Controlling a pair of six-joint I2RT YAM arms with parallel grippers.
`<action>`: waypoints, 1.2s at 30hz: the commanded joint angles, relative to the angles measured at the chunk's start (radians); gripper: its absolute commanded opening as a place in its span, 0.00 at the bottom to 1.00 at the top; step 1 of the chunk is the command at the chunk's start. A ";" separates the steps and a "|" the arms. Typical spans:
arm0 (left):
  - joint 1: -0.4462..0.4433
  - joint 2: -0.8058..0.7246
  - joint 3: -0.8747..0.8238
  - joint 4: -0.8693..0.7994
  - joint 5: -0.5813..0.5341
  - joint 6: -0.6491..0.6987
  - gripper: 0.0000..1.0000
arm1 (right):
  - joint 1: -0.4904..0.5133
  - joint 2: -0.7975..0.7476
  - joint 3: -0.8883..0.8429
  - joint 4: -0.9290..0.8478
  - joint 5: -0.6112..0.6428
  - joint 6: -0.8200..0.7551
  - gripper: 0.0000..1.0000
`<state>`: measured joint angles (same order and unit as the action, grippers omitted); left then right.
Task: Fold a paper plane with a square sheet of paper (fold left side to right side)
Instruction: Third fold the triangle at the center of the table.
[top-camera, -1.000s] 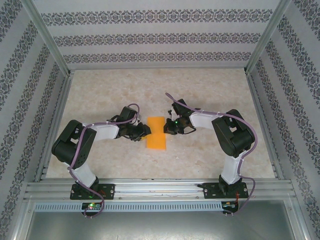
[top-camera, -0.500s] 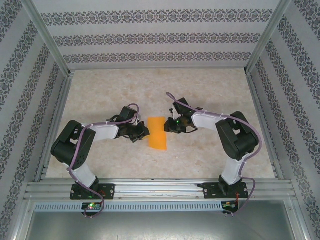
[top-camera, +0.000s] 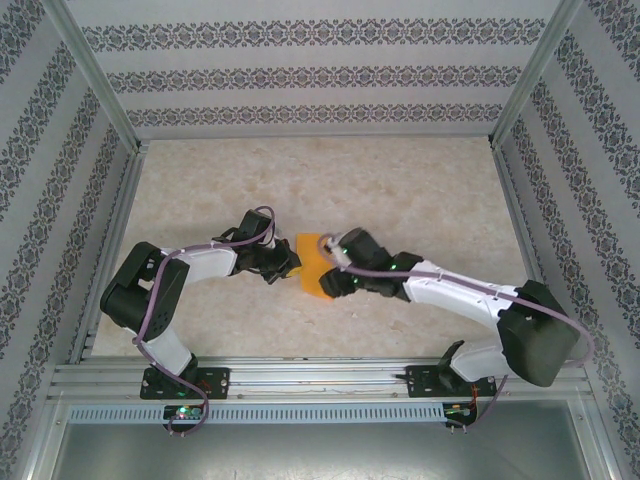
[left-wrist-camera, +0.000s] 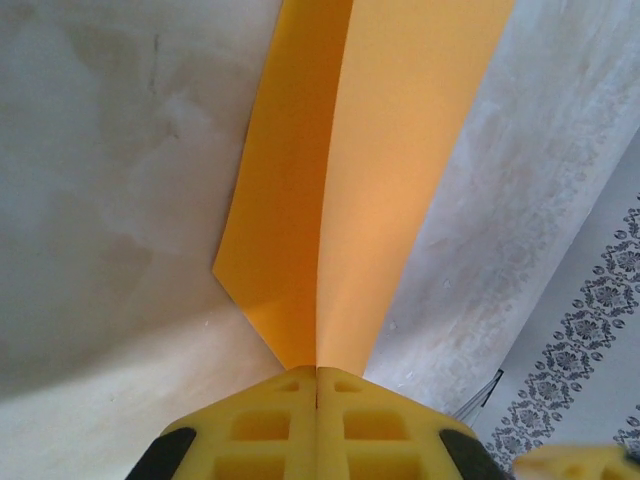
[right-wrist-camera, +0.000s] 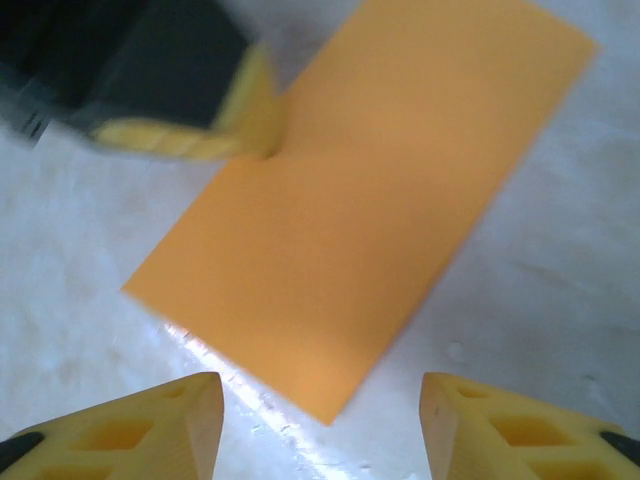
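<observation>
One square sheet of paper (top-camera: 308, 268), at the tips of the left gripper (left-wrist-camera: 316, 372). Two grippers, counting the right gripper (right-wrist-camera: 320, 420) beside it. One table (top-camera: 420, 190).

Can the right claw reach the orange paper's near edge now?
Probably yes: the right claw is open, the paper just ahead, nothing between. The left claw pinches the far edge, out of the way.

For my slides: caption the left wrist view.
Left gripper pinches the thin orange folded paper sheet at its edge, over a pale marbled table.
</observation>
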<state>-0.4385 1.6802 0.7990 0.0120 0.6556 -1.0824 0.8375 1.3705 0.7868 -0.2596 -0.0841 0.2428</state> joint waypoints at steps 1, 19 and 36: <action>-0.010 -0.003 0.023 -0.012 0.016 -0.028 0.00 | 0.103 0.031 -0.009 -0.005 0.190 -0.115 0.59; -0.010 0.013 0.032 -0.024 0.028 -0.018 0.00 | 0.229 0.307 0.182 0.035 0.251 -0.260 0.52; 0.058 -0.066 0.092 -0.183 0.009 0.130 0.31 | 0.146 0.253 0.116 0.047 0.090 -0.164 0.00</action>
<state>-0.4187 1.6672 0.8524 -0.0826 0.6731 -1.0267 1.0031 1.6646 0.9260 -0.2249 0.0830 0.0460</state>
